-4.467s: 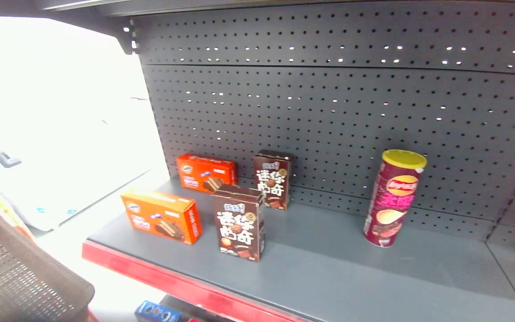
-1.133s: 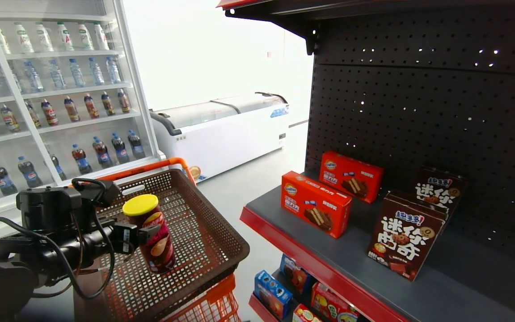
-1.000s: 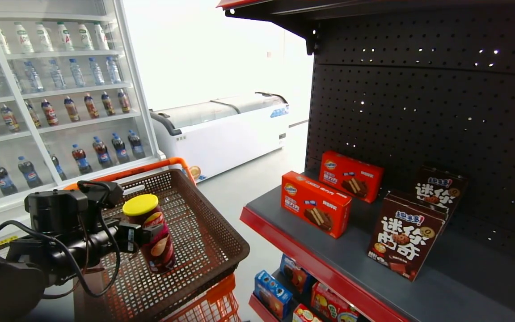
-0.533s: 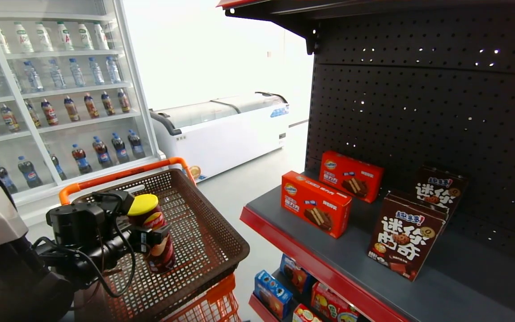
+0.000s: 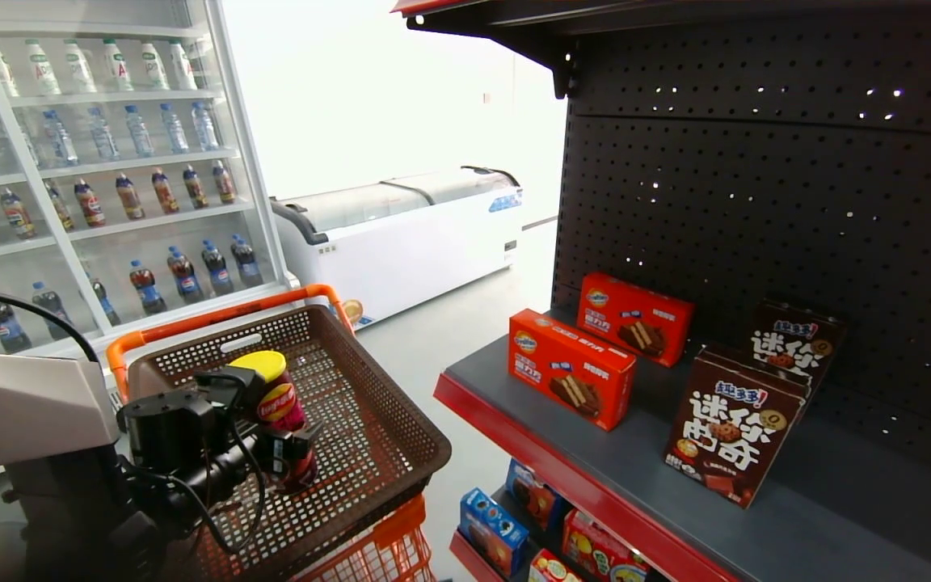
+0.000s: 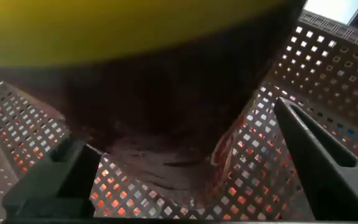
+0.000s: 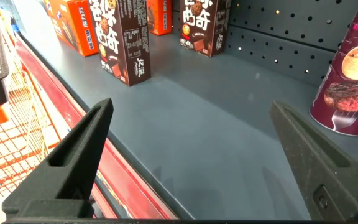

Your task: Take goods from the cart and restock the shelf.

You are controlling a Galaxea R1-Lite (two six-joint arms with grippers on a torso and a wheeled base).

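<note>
Shelf partly stocked; in the cart, left gripper straddles another can, not clamped.

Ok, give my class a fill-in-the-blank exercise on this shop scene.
The can inside the left gripper has a ____ lid. It is in the cart's ____. The orange boxes stand on the ____. The right gripper is ____.
Missing: yellow; basket; shelf; open.
</note>
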